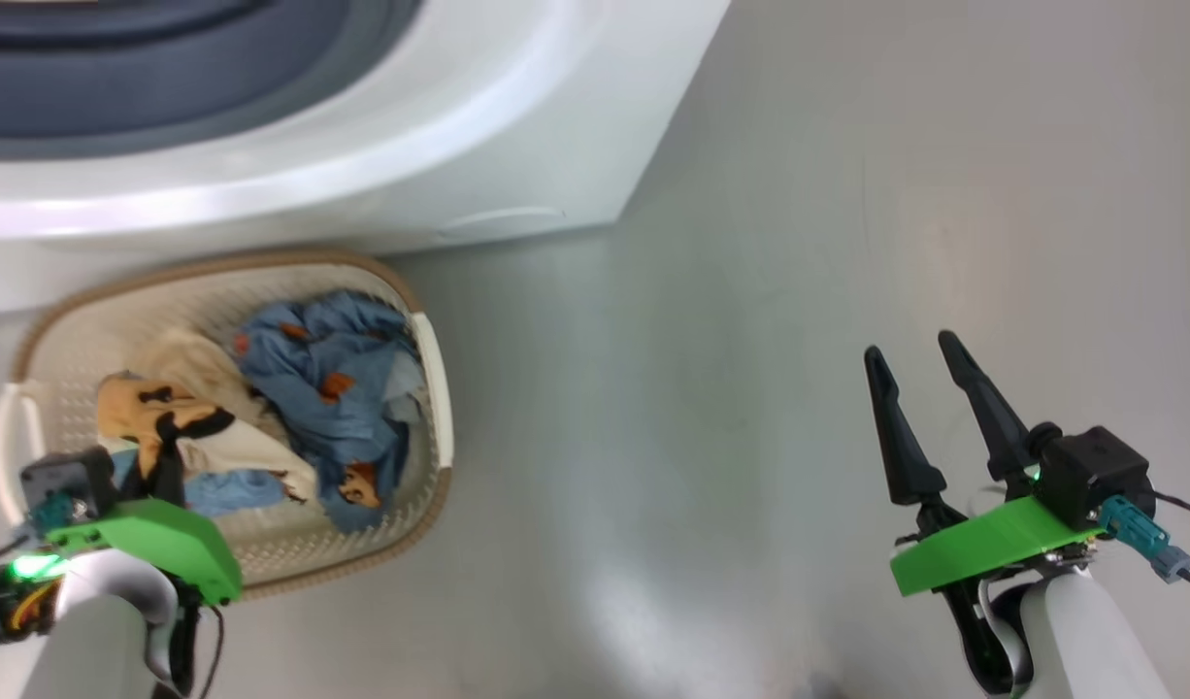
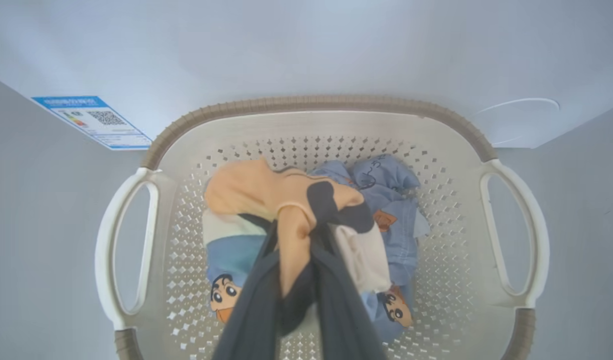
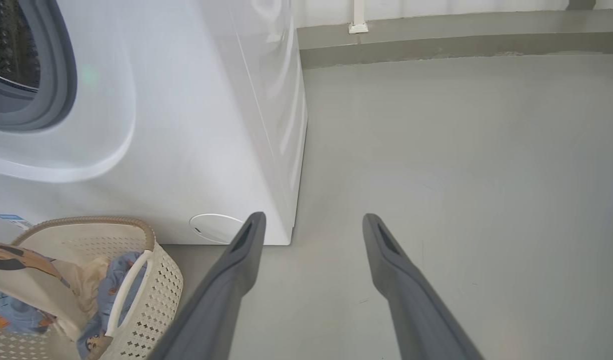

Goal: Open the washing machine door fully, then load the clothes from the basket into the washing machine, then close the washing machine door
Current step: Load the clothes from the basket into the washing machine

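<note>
You have bare floor point(image 1: 799, 291) from one to five o'clock; the machine point(image 1: 517, 165) blocks eleven, the basket point(image 1: 432, 388) nine.

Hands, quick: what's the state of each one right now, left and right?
Left hand: closed on the cream and orange garment, over the basket.
Right hand: open, holding nothing.

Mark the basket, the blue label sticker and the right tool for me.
basket point(image 2: 316, 104): left wrist view, on the brown woven-look rim.
blue label sticker point(image 2: 94, 121): left wrist view, middle of the sticker.
right tool point(image 3: 314, 220): right wrist view, midway between its fingertips.
</note>
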Available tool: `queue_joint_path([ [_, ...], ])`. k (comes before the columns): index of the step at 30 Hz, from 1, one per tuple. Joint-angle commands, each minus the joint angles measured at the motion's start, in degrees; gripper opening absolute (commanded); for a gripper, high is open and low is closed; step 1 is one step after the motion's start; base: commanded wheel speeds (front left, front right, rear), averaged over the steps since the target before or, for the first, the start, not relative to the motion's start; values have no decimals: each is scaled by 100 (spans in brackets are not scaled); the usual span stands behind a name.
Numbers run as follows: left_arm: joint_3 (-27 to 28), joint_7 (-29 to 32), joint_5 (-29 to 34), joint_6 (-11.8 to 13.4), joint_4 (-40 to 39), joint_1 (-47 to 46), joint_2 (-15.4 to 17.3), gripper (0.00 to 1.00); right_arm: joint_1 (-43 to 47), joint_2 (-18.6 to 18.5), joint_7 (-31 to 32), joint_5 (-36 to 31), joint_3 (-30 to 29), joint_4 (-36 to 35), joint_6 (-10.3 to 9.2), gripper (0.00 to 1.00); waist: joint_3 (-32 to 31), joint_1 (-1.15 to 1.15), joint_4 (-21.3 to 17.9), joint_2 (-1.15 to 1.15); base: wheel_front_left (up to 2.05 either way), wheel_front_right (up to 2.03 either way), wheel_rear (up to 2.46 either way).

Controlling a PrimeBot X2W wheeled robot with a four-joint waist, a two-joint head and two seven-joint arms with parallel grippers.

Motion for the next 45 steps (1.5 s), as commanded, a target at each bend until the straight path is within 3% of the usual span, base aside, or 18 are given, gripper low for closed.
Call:
queue_joint_path([
  [1,170,-77,-52,47,-259,252,130,0,217,-65,-68,-24,92,-86,9,100,-472,0,217,0,0,0,0],
  [26,515,-86,312,147,-4072,1907,-370,0,819,-191,-68,-62,-43,94,9,100,-1890,0,495,0,0,0,0],
  [45,609,-86,508,142,-4855,3069,-582,0,1227,-314,-68,-278,-168,-46,9,100,-2910,0,521,0,0,0,0],
])
